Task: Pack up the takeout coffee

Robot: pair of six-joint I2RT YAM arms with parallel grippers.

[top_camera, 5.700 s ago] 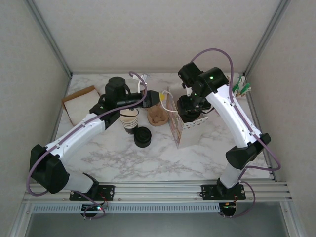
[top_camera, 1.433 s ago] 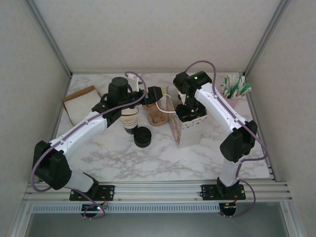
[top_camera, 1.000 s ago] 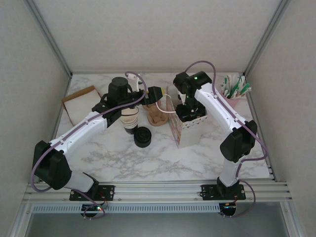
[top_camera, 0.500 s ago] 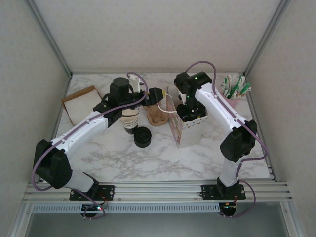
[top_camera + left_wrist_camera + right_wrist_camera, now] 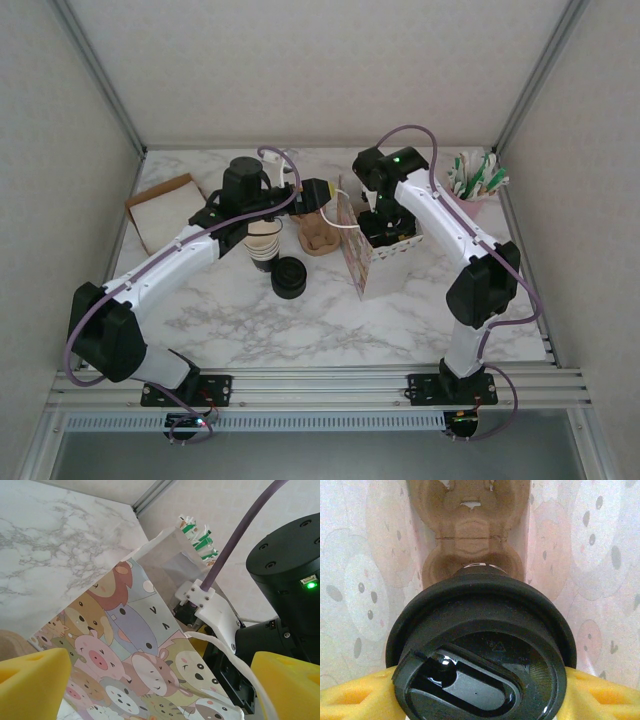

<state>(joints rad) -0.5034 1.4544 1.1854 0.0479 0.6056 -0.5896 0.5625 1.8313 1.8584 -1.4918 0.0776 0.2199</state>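
Note:
The takeout coffee (image 5: 480,680), with its black lid facing the right wrist camera, sits between the yellow pads (image 5: 350,697) of my right gripper (image 5: 480,692), which is shut on it. In the top view my right gripper (image 5: 385,228) reaches down into the cartoon-animal paper bag (image 5: 378,265). A brown pulp carrier (image 5: 470,545) lies beyond the cup, between the bag's pale walls. My left gripper (image 5: 328,192) is at the bag's left rim. In its wrist view it (image 5: 160,667) stands open, with the printed bag wall (image 5: 125,655) and a white handle (image 5: 220,647) between its fingers.
A stack of nested cups (image 5: 263,243) and a pile of black lids (image 5: 288,277) stand left of the bag. Another brown carrier (image 5: 320,236) lies between them and the bag. A brown box (image 5: 160,205) sits at the back left, and a cup of sachets (image 5: 475,178) at the back right.
The left gripper is now still at the bag's rim. The right gripper has stayed inside the bag with the cup over the last second.

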